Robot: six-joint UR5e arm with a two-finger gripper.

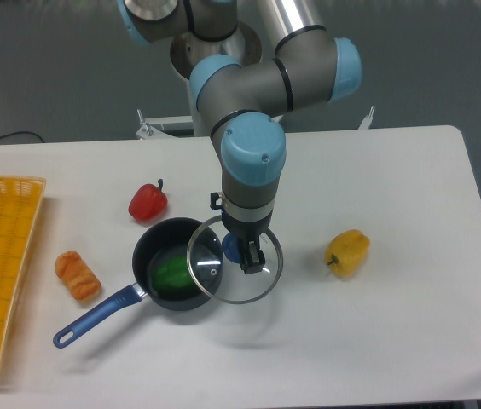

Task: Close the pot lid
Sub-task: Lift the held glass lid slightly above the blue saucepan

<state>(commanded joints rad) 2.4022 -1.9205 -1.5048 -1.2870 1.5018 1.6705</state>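
The grey and pale-blue robot arm reaches down from the back of the white table, and its black two-finger gripper is right over the round clear glass lid with the thin silver rim. The fingers sit at the lid's centre, where a bit of blue, which I take for the knob, peeks out beside them; they look clamped on that knob, though from here I can't see the pads themselves. The lid appears held off the table, tilted a little, its left edge overlapping the right rim of the small dark round saucepan with the long blue handle. So the lid sits at about three o'clock of the pot, only partly over it. Inside the pot lies something green, and the handle runs out toward seven o'clock. Around it, a red bell pepper lies near eleven o'clock of the pot, an orange bread-like piece at nine o'clock, a yellow bell pepper well off at three o'clock, and a yellow mesh tray at the far left edge. To my eye this is the carrying step: lid grasped, not yet seated. The next move calls for a shift toward nine o'clock until the two rims line up, levelling the lid, then a straight lowering before letting go.
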